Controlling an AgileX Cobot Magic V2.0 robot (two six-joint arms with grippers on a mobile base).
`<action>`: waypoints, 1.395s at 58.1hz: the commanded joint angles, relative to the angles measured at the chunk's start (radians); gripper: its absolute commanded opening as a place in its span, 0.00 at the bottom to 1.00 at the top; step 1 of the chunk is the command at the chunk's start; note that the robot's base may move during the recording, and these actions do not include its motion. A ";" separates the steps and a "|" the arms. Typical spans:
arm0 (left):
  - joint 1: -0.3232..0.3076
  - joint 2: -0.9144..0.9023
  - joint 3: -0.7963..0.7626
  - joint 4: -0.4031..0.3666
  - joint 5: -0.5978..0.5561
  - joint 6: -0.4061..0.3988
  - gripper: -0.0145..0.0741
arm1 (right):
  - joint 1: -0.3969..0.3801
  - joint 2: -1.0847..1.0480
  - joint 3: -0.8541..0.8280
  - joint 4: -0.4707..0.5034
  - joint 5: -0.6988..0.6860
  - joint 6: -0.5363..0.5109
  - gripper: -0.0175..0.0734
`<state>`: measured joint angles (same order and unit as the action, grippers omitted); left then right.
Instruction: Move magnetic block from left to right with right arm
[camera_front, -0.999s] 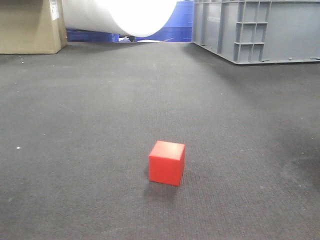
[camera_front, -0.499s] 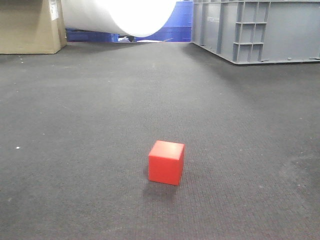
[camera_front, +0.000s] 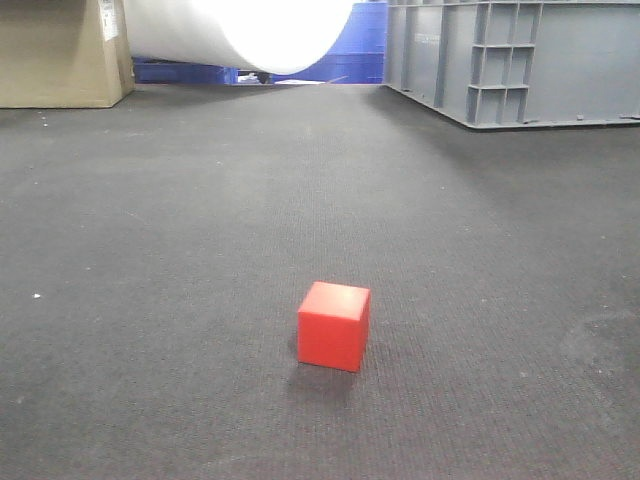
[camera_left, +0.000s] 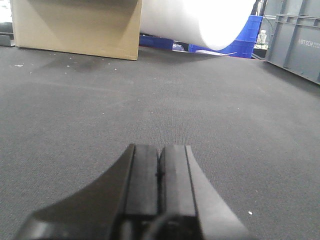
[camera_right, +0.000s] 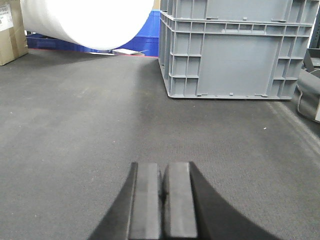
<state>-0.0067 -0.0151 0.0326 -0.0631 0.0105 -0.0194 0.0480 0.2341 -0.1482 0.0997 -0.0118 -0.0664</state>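
You see the small bright red matte cube (camera_front: 334, 326) sitting alone on the dark grey carpet-like tabletop (camera_front: 180, 250) in the front view, touched by neither tool and showing in neither wrist view. Your right tool (camera_right: 162, 200) hovers well above bare surface, its two blocky black fingers pressed together with nothing between them; ahead of it and slightly to its right stands a grey ribbed plastic crate (camera_right: 235, 47). Your left tool (camera_left: 159, 187) is likewise closed and empty, with a tan cardboard box (camera_left: 75, 25) ahead to its left and a large white roll (camera_left: 200, 20) beyond.
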 joint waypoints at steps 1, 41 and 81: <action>-0.007 -0.007 0.007 -0.007 -0.092 -0.004 0.03 | -0.005 0.002 -0.007 0.001 -0.094 -0.007 0.25; -0.007 -0.007 0.007 -0.007 -0.092 -0.004 0.03 | -0.005 -0.266 0.179 0.000 -0.091 -0.007 0.25; -0.007 -0.007 0.007 -0.007 -0.092 -0.004 0.03 | -0.005 -0.266 0.179 0.000 -0.091 -0.007 0.25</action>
<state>-0.0067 -0.0151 0.0326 -0.0631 0.0105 -0.0194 0.0465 -0.0104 0.0293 0.0997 -0.0208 -0.0671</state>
